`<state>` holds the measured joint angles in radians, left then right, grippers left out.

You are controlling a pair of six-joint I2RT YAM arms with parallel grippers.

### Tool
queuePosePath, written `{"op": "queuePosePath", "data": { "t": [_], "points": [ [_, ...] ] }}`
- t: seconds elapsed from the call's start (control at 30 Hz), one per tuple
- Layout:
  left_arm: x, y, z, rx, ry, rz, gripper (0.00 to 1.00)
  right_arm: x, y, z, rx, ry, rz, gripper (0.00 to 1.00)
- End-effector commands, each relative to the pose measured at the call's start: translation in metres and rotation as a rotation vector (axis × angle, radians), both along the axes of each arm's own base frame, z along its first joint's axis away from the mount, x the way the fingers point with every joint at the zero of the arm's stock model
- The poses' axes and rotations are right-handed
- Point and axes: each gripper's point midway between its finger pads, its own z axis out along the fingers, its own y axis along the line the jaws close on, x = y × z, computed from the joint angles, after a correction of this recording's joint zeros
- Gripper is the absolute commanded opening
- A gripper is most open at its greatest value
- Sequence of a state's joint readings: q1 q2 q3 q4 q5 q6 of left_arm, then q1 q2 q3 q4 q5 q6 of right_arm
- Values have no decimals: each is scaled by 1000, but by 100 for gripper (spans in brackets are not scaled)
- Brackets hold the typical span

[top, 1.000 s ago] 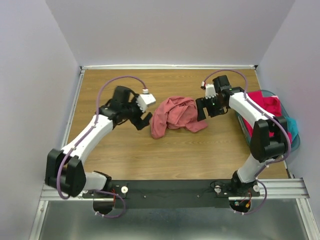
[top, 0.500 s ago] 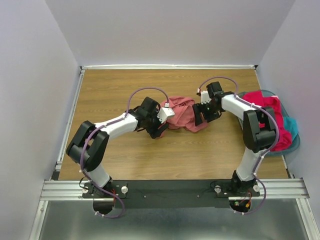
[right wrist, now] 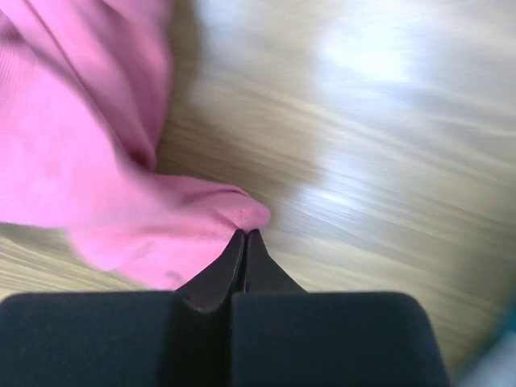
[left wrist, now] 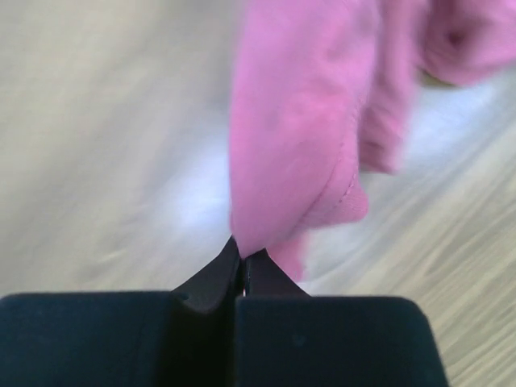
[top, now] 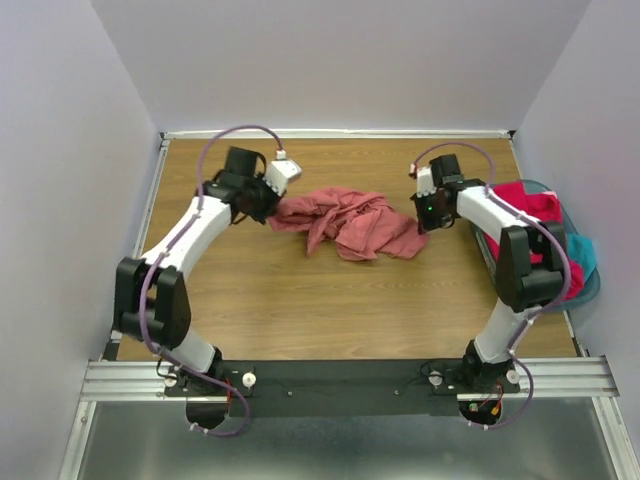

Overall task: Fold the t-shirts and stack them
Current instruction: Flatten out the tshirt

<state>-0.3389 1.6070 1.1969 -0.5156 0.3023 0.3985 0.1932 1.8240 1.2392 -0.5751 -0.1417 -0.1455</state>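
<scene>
Though crumpled, t-shirt (top: pixel 350 225) within both claws (left wrist: pixel 240 256) (right wrist: pixel 244 239).

We see the pink shirt (top: pixel 350 225) still crumpled in the middle of the table (top: pixel 300 300), its left end at the left gripper (top: pixel 272 208) and its right end at the right gripper (top: pixel 428 215). At the right edge, the basket (top: pixel 590 282) holds a magenta shirt (top: pixel 530 205) and a teal shirt (top: pixel 583 250).
</scene>
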Motion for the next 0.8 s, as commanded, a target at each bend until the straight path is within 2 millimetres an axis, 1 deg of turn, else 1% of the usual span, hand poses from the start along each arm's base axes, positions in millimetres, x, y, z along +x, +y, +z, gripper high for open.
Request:
{"op": "queuePosePath", "data": {
  "t": [0.0,0.03,0.07,0.1,0.17,0.2,0.23,0.3,0.37,0.4,0.43,0.47,0.5,0.53,0.57,0.6,0.63,0.67,0.7,0.73,0.77],
  "points": [
    [-8,19,74,-49,-120,-68,0,31,-34,74,-73,-229,-22,1],
    [-10,28,78,-42,-126,-67,0,31,-39,91,-85,-275,-7,1],
    [-12,33,82,-42,-135,-64,0,30,-43,97,-96,-290,-4,1],
    [-15,43,88,-42,-145,-45,0,28,-47,104,-121,-311,15,1],
    [-16,55,91,-38,-159,-20,0,25,-55,115,-149,-342,22,1],
    [-16,62,93,-37,-165,-3,0,21,-61,124,-167,-368,16,1],
    [-13,78,100,-34,-190,40,0,20,-66,127,-184,-380,28,1],
    [-10,96,106,-27,-220,85,0,19,-75,134,-197,-396,20,0],
    [-5,113,107,-8,-230,119,0,21,-84,140,-210,-412,15,1],
    [-2,114,100,0,-207,118,0,23,-84,140,-213,-414,17,1],
    [0,126,96,9,-194,151,0,27,-85,139,-215,-408,18,1],
    [4,131,94,8,-189,163,0,30,-85,137,-215,-405,17,0],
    [13,141,87,9,-175,199,0,38,-84,132,-212,-390,15,1],
    [19,146,83,10,-169,222,0,42,-83,130,-209,-384,13,1],
    [27,150,84,10,-176,240,0,47,-82,124,-206,-371,15,0],
    [38,159,73,3,-149,272,0,59,-81,119,-195,-362,7,1],
    [45,162,70,-2,-142,287,0,59,-80,120,-192,-364,8,1],
    [57,167,76,-5,-157,306,0,70,-79,112,-188,-349,4,1],
    [66,171,62,-10,-119,325,0,76,-78,109,-182,-345,-1,1],
    [74,176,60,-19,-116,347,0,83,-77,103,-175,-337,-14,0],
    [84,178,64,-23,-131,358,0,95,-77,98,-176,-333,-22,0]
  ]
}}
